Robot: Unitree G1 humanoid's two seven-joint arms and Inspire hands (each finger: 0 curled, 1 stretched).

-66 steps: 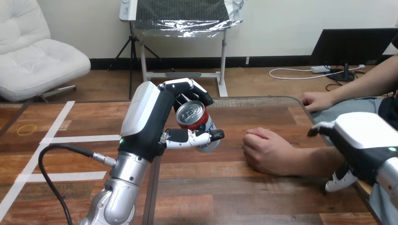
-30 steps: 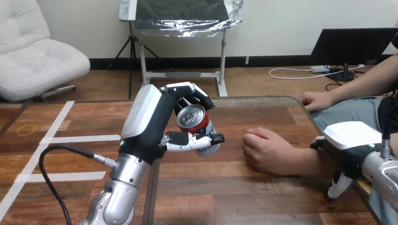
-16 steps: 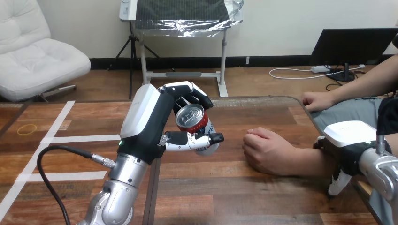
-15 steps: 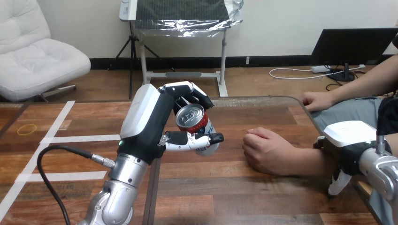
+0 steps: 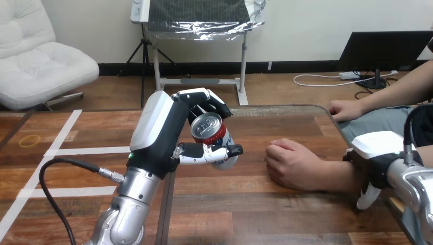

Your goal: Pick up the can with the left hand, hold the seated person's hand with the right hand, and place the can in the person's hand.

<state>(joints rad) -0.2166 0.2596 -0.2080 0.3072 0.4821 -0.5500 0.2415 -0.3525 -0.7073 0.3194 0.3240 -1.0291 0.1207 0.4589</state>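
Left hand [image 5: 166, 135]: fingers and thumb wrapped round can [image 5: 209, 131], held over table [image 5: 245, 204] (top facing camera). Person's hand [image 5: 290, 164]: fisted, resting on table, right of can, apart. Right hand [image 5: 380, 153]: at person's forearm; grip cannot be told.

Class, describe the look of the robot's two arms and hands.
Left robot hand: black, white back shell, black-and-white jointed fingers, green light; left forearm silver, trailing a black cable. Right robot hand: black under a white shell; right forearm silver, curved black lead.
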